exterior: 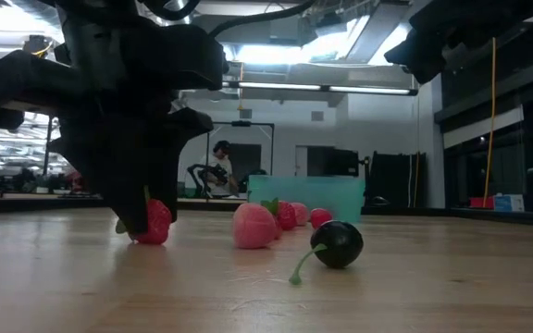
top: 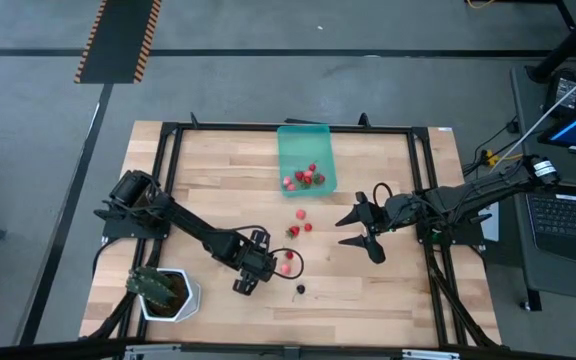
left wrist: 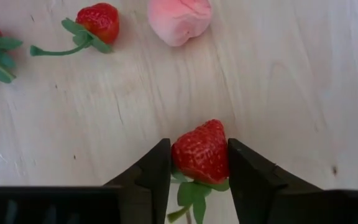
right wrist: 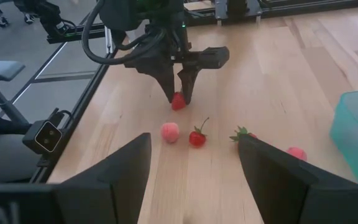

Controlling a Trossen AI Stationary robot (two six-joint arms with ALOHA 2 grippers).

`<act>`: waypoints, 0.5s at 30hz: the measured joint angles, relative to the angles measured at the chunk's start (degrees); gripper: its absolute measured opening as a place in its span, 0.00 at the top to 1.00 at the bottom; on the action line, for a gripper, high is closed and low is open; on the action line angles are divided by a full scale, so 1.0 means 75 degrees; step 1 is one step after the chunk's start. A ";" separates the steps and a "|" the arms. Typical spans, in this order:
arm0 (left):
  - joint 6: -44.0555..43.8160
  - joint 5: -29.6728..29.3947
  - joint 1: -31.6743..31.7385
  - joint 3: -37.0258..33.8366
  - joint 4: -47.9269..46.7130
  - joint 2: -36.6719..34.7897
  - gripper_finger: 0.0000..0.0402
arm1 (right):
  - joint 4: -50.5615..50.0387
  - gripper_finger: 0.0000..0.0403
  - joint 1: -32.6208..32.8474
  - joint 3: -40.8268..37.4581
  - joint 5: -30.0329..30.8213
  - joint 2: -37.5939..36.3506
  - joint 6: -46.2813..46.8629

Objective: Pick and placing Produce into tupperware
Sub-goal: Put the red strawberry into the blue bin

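Note:
My left gripper point(left wrist: 199, 167) stands near the table's front, shut on a red strawberry point(left wrist: 201, 151) that also shows in the low view point(exterior: 155, 222). A pink fruit point(left wrist: 180, 18) and a stemmed strawberry point(left wrist: 101, 22) lie just beyond it. A dark berry point(top: 300, 289) rests on the wood nearer the front edge. Three more fruits point(top: 301, 225) lie mid-table. The teal tupperware point(top: 306, 150) at the far middle holds several fruits point(top: 304, 178). My right gripper point(top: 353, 232) hovers open at mid-right, holding nothing. My left gripper pinches the strawberry's two sides point(left wrist: 182, 155) between its two fingers. The fingers point(right wrist: 166, 84) come steeply from above, pointing down. The strawberry's green top points back toward the wrist and its tip away. Its underside point(exterior: 154, 239) rests on the table.
A white pot with a green plant point(top: 168, 295) stands at the front left corner. A black frame point(top: 168, 180) runs around the tabletop. Bare wood lies between the loose fruits and the tupperware.

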 joint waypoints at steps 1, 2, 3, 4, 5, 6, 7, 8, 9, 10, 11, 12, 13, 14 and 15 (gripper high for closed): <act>0.0007 -0.0001 0.0000 0.0000 -0.0006 0.0000 0.70 | 0.0000 0.40 0.0000 -0.0002 0.0001 0.0000 0.0000; 0.0013 -0.0006 0.0000 0.0000 -0.0008 0.0000 0.70 | 0.0000 0.40 0.0000 -0.0002 0.0000 0.0000 0.0000; 0.0016 -0.0007 0.0000 0.0000 -0.0009 0.0000 0.70 | 0.0000 0.40 0.0000 -0.0001 0.0000 0.0000 0.0000; 0.0018 -0.0007 0.0000 0.0000 -0.0012 0.0000 0.70 | 0.0000 0.40 0.0000 -0.0002 0.0000 0.0000 0.0000; 0.0026 -0.0006 0.0000 0.0000 -0.0033 -0.0011 0.70 | -0.0001 0.40 0.0000 -0.0002 0.0001 0.0000 0.0000; 0.0048 -0.0003 0.0000 -0.0001 -0.0083 -0.0035 0.70 | -0.0003 0.40 0.0000 -0.0002 0.0000 0.0000 0.0000; 0.0051 0.0004 0.0000 -0.0007 -0.0144 -0.0066 0.70 | -0.0003 0.40 0.0000 -0.0002 0.0000 0.0000 -0.0004; 0.0051 0.0007 0.0000 -0.0009 -0.0186 -0.0094 0.70 | -0.0003 0.40 0.0000 -0.0001 0.0001 0.0000 -0.0009; 0.0051 0.0007 0.0000 -0.0012 -0.0201 -0.0137 0.70 | -0.0002 0.40 0.0000 -0.0002 0.0000 0.0000 -0.0010; 0.0045 0.0007 -0.0003 -0.0012 -0.0240 -0.0206 0.70 | -0.0003 0.40 0.0000 0.0000 0.0000 0.0000 -0.0012; 0.0036 0.0007 -0.0003 -0.0012 -0.0280 -0.0284 0.70 | -0.0003 0.40 0.0000 -0.0002 0.0000 0.0000 -0.0021; 0.0024 0.0007 -0.0003 -0.0012 -0.0300 -0.0359 0.70 | -0.0003 0.40 0.0000 -0.0002 0.0000 0.0000 -0.0026; 0.0017 0.0007 0.0000 -0.0012 -0.0360 -0.0437 0.70 | -0.0006 0.40 0.0000 -0.0002 0.0000 0.0000 -0.0032; 0.0011 0.0007 -0.0002 -0.0012 -0.0414 -0.0507 0.70 | -0.0009 0.40 0.0000 -0.0002 0.0000 0.0000 -0.0038; 0.0010 0.0007 -0.0003 -0.0012 -0.0422 -0.0598 0.70 | -0.0009 0.40 0.0000 0.0000 0.0000 0.0000 -0.0041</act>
